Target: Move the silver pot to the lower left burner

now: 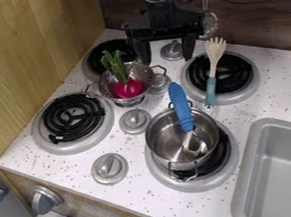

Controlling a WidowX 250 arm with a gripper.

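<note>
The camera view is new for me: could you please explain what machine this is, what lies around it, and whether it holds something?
You look down at a slant at a toy stove, from a fixed camera. The black gripper at the top is the robot arm's hand; its two fingers are spread, with nothing held. The silver pot, with a blue-handled spoon inside, stands on the lower right burner. A metal strainer holds a red radish. A fork lies across the upper right burner. The grey basin is a sink.

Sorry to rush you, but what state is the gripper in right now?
Gripper: open, its two fingers spread wide apart, holding nothing.
</note>
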